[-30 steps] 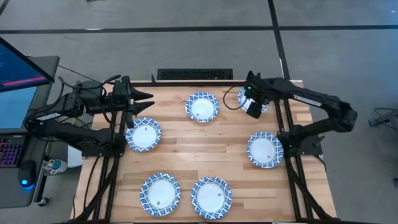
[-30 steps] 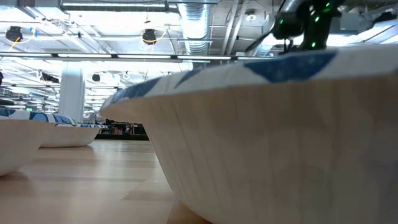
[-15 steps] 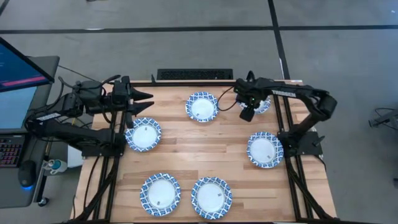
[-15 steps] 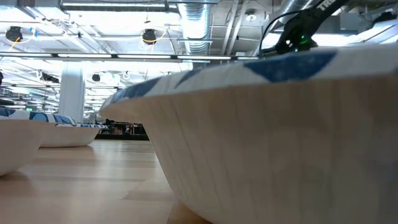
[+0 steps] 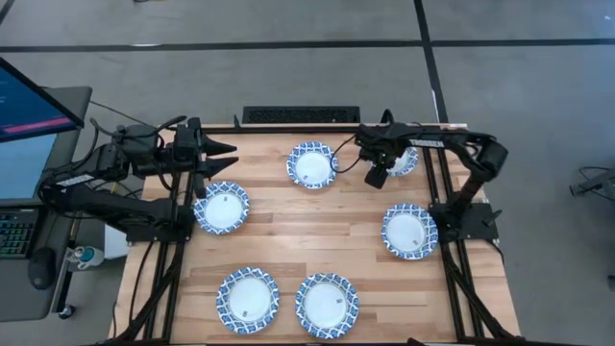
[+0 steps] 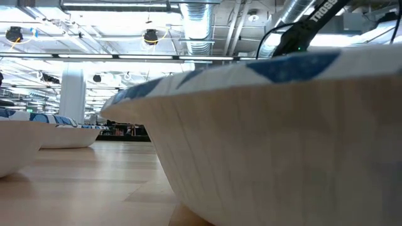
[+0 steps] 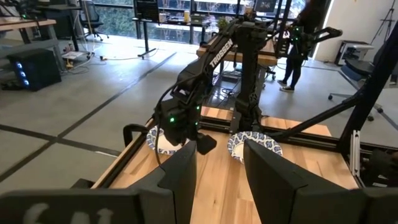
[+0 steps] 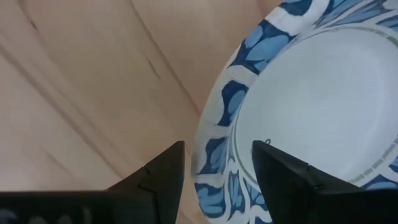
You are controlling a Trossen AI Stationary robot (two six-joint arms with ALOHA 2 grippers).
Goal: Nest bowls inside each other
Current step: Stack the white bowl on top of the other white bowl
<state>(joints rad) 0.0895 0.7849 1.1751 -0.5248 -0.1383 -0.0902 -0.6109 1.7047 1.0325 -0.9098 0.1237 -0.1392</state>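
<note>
Six small blue-rimmed white bowls sit on their bases on the wooden table: far-middle point(image 5: 312, 164), far-right point(image 5: 404, 160) partly under my right arm, right point(image 5: 408, 231), left point(image 5: 221, 208), and two near ones point(image 5: 247, 296) point(image 5: 326, 304). My right gripper point(image 5: 376, 177) point(image 7: 203, 144) hangs open, pointing down, low over the left rim of the far-right bowl. In its wrist view that bowl's patterned rim point(image 8: 214, 134) lies below, between the fingers and apart from them. My left gripper point(image 5: 233, 156) point(image 7: 219, 177) waits open at the table's far-left corner.
The low view is mostly filled by a near bowl's white wall point(image 6: 282, 144), with two more bowls point(image 6: 69, 135) at its left. A monitor and keyboard stand off the table's left edge point(image 5: 29, 125). Bare wood point(image 5: 317, 226) lies in the table's middle. A person point(image 7: 305, 37) stands far behind the table.
My right gripper has come down to the far-right bowl's rim, its arm stretching out along the far edge. The bowls have stayed in place.
</note>
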